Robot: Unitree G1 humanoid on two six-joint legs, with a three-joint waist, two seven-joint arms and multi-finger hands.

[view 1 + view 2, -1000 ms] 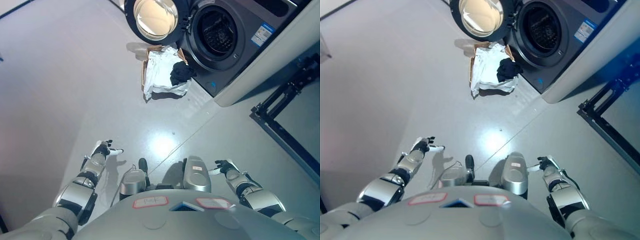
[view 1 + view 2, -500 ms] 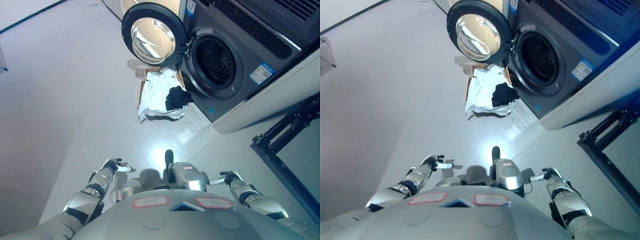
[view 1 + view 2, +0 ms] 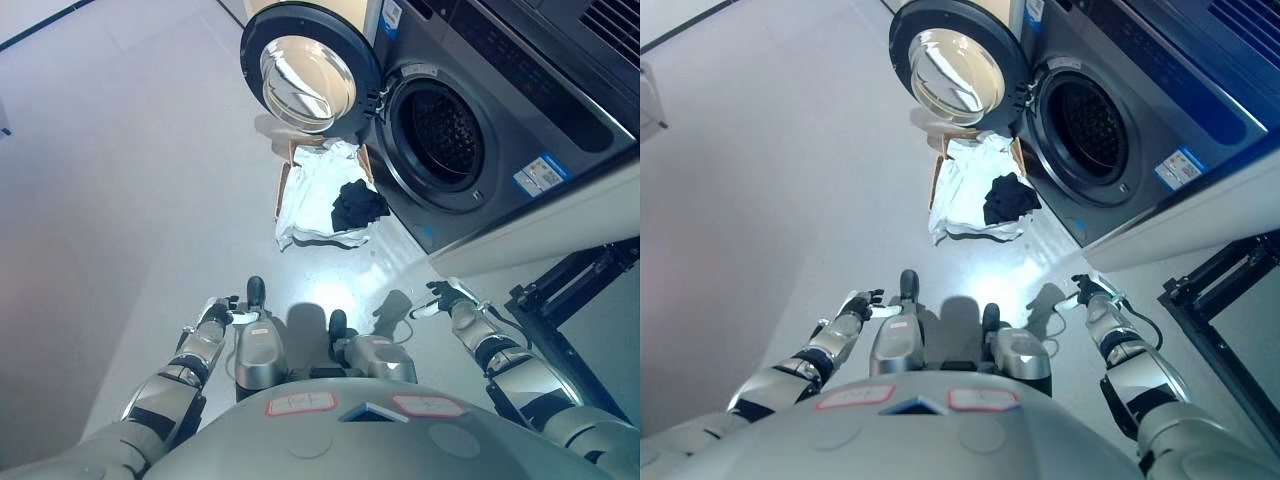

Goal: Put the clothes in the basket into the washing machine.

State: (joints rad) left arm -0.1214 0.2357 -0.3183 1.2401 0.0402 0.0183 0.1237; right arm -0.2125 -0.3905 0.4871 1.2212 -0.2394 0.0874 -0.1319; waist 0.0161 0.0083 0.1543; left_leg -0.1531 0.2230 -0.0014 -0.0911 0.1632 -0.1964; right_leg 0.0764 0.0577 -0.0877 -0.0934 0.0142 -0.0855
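- Clothes (image 3: 322,190), white and black, fill the basket (image 3: 284,180) on the floor beside the open washing machine (image 3: 440,130).
- Left hand (image 3: 216,312) and right hand (image 3: 446,296) hang low, fingers relaxed, holding nothing.

Both head views look steeply down from high at the floor (image 3: 120,180), sharing the open washing machine (image 3: 470,120) ahead.

The washing machine (image 3: 480,130) stands at the far right, its door (image 3: 308,68) swung open to the left of the drum opening. The basket (image 3: 322,190) sits on the floor (image 3: 120,180) just before the machine, below the door, with the clothes (image 3: 340,200) in it. The left hand (image 3: 214,312) and right hand (image 3: 447,298) hang near, well apart from the basket.
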